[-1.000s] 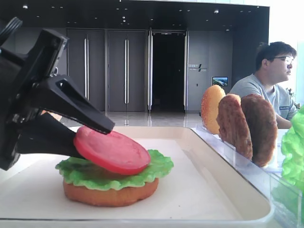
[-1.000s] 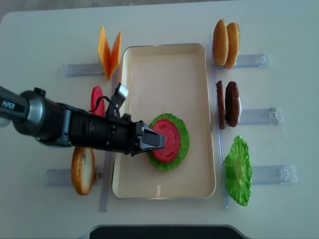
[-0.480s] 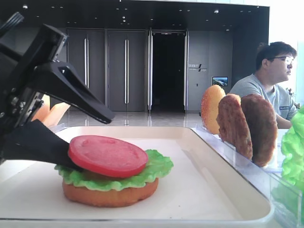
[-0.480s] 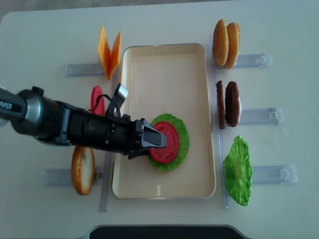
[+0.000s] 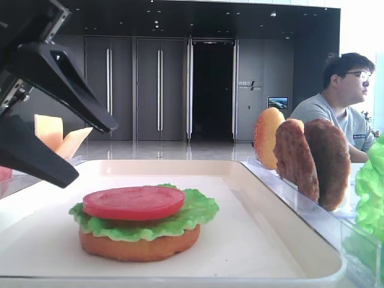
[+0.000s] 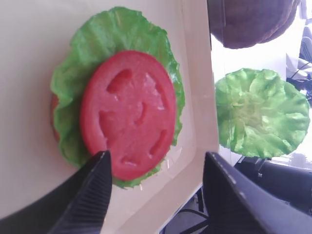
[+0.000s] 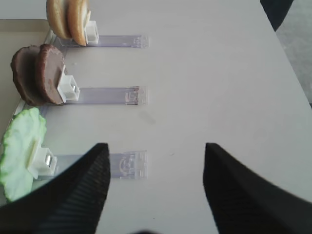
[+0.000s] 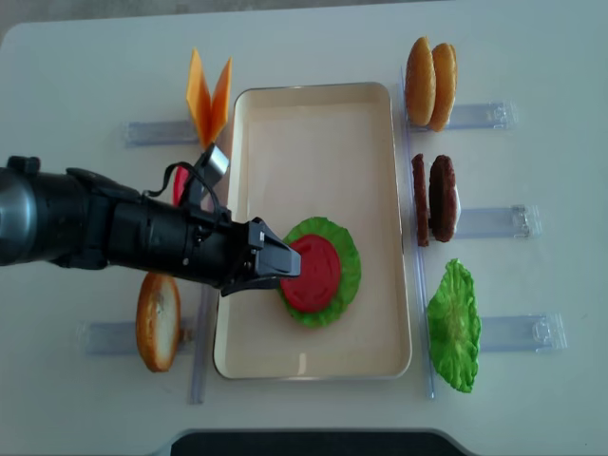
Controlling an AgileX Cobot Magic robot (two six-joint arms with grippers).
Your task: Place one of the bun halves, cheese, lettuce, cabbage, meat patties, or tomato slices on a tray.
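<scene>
Left pincer (image 8: pixel 275 263) gapes empty beside the tomato slice (image 8: pixel 312 274), tray (image 8: pixel 313 100) bare beyond.

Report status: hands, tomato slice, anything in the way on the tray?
Left hand open, clear above the stack. Right hand open, empty, over bare table. Tomato slice flat on lettuce and bun half, in tray. Nothing in the way.

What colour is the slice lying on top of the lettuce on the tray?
Pinkish-red: the tomato slice, with shallow moulded dents in its surface. It shows best in the left wrist view.
</scene>
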